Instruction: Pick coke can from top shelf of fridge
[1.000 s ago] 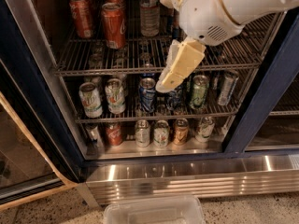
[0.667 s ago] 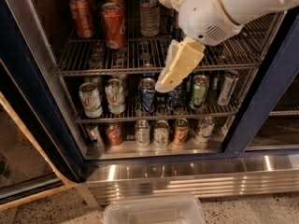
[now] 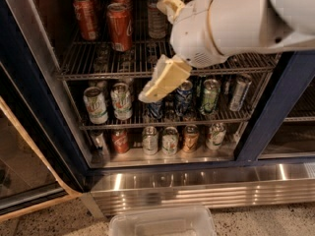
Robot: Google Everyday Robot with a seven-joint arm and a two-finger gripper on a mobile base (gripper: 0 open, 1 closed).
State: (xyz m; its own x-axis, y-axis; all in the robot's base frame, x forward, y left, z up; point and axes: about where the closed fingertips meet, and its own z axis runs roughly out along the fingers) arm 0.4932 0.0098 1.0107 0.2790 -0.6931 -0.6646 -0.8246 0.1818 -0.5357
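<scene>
Red aluminium coke can (image 3: 119, 26) upright at left of grey wire top shelf (image 3: 98, 64), similar red cans (image 3: 86, 16) beside and behind it. Just right, cream two-finger tool (image 3: 152, 50) spread wide, gripping nothing. Dark blue-framed fridge (image 3: 275, 112) around.

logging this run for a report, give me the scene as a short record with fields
fridge: door open, wire shelves stocked with cans
coke can: front left of the top shelf, upright, untouched, more like it beside and behind
clear bottle: top shelf, right of the coke can
gripper: in front of the top shelf's edge, lower right of the coke can, apart from it, no can in it
middle shelf: white-and-green, blue, green and silver cans
clear plastic tub: on the floor below the fridge
</scene>
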